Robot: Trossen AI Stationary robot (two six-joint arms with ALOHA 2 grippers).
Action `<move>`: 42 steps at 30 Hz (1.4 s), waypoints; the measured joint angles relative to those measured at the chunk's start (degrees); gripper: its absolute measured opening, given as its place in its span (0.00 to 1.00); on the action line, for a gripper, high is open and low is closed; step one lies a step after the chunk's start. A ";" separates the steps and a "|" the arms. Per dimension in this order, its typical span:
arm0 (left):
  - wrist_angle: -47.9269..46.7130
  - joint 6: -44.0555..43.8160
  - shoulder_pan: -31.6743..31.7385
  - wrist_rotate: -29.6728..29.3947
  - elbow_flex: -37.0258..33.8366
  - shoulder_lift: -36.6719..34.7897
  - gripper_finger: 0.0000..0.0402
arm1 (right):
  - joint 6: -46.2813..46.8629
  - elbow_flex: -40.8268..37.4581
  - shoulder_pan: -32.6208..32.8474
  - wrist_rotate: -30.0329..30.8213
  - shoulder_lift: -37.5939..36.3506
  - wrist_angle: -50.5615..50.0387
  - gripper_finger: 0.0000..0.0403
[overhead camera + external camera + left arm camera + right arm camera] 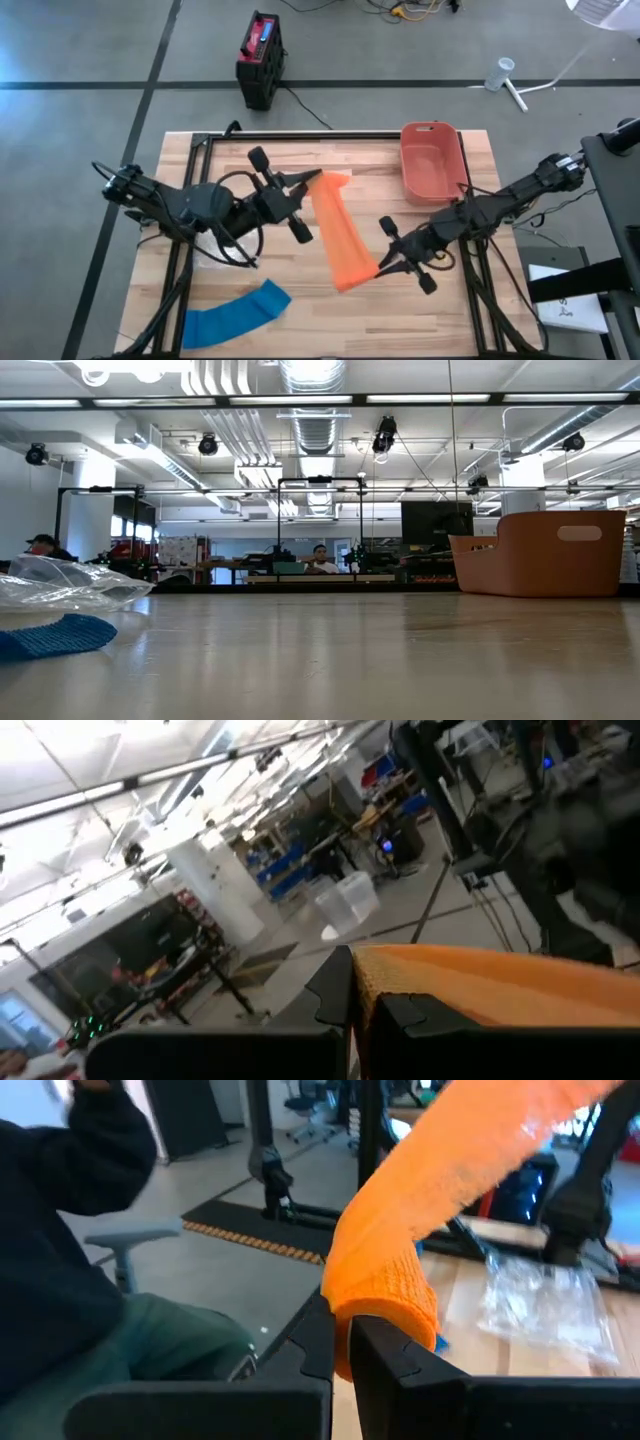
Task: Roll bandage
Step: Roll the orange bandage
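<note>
Orange bandage (337, 232) stretched above mid-surface (440, 320), running from 12 o'clock toward 5 o'clock. Left end effector (304, 182) clamped on its far end; right end effector (379, 268) clamped on the near, partly rolled end (385, 1295). Both arms lifted off the wood. Blue bandage (235, 313) lies at 7 o'clock. Pink bin (432, 160) at 2 o'clock. Clear plastic wrap (65, 583) sits near the blue one.
</note>
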 joint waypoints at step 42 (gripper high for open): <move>10.11 -29.81 4.01 13.94 -35.06 -10.61 0.00 | -8.85 0.02 1.44 0.98 -2.43 12.92 0.02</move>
